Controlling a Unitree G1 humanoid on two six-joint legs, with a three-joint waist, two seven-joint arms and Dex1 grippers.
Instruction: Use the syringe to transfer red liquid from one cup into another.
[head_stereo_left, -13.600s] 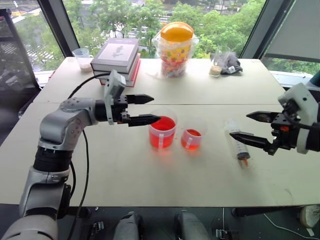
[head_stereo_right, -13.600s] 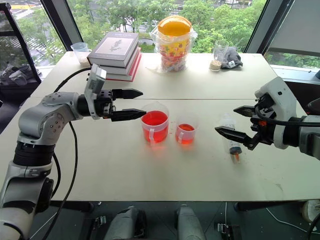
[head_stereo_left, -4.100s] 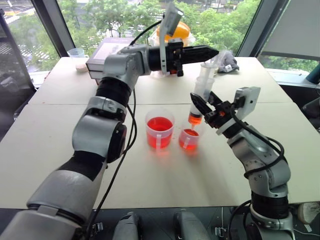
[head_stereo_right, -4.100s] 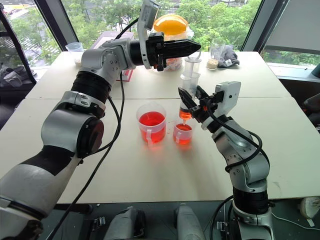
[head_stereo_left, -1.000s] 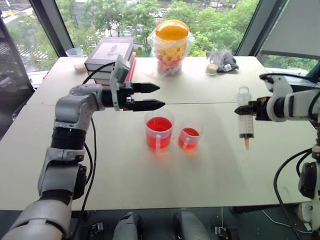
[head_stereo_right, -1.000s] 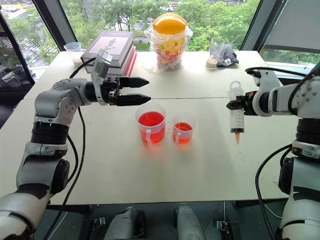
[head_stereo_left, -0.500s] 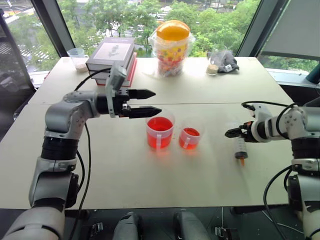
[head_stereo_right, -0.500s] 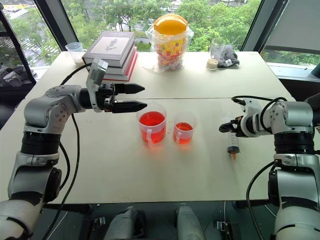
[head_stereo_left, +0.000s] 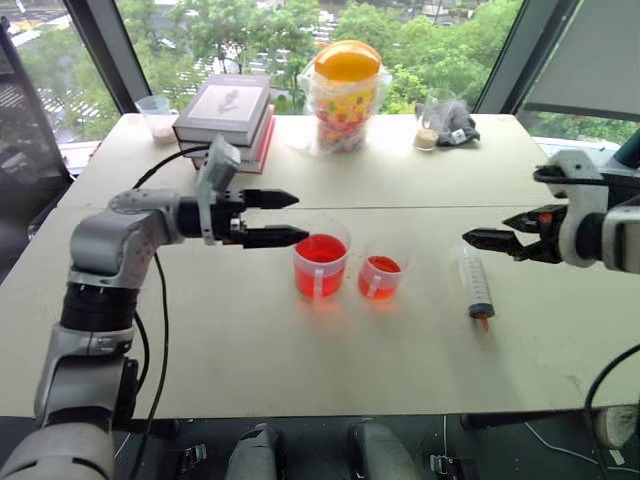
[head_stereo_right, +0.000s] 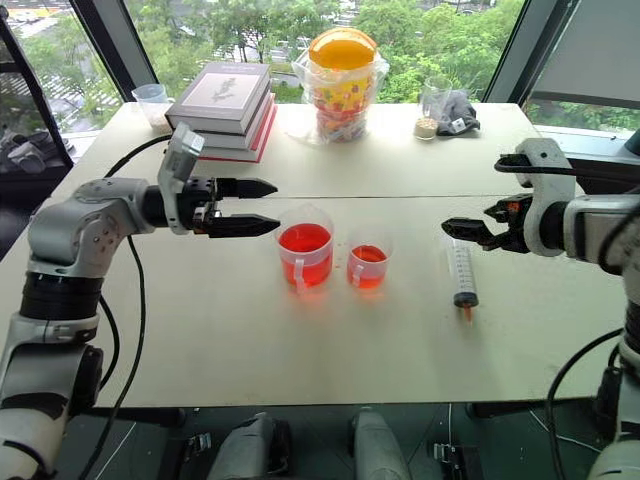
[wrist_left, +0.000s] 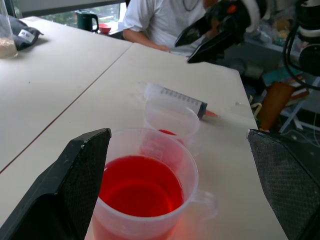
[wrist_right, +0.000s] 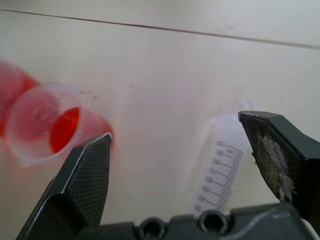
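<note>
Syringe (head_stereo_left: 477, 283) flat on the table (head_stereo_left: 300, 360), orange tip toward the near edge, right of the smaller cup (head_stereo_left: 381, 277) and larger cup (head_stereo_left: 322, 263) — both holding red liquid (head_stereo_left: 321, 249). Right gripper (head_stereo_left: 497, 232) above it, jaws spread, empty. Left gripper (head_stereo_left: 285, 217) beside the larger cup — spread too.

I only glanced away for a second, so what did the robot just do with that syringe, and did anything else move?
The right tool lowered the syringe to the table, let it go, and now hovers open above it. Before that it held the syringe upright in the air. The left tool drew back slightly, open beside the larger cup. Both cups, including the smaller cup, the books and the jar stayed put.
</note>
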